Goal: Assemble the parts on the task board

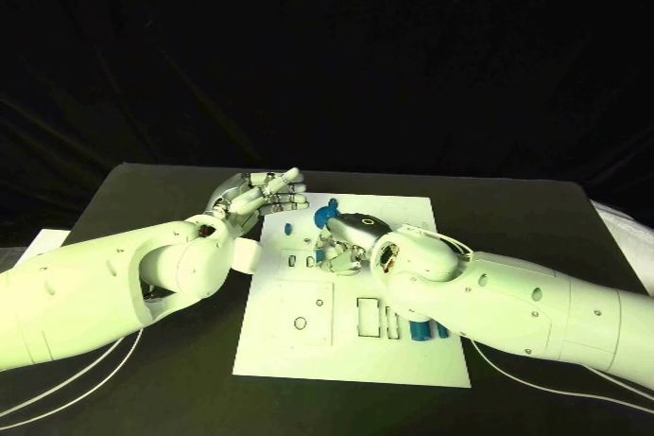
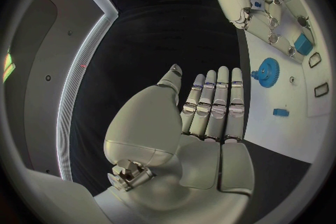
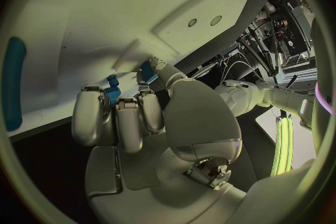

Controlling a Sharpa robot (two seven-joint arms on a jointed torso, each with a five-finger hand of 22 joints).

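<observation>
— What is the right hand (image 1: 352, 235) doing?
— Its fingers (image 3: 115, 117) curl above the task board (image 1: 293, 346). A small blue peg (image 3: 112, 85) sits between the fingertips. They pinch it.
— And the left hand (image 2: 206, 117)?
— Flat, fingers straight, holding nothing. It waits beside the board, and the blue gear (image 2: 266, 71) lies a little past its fingertips.
— What step is this?
— I think it is fitting the peg in. Next it must push it straight into its hole.

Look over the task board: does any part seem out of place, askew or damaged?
Nothing stands out. The task board lies flat; the blue gear sits whole on it, and the right hand works over the small blue parts.
</observation>
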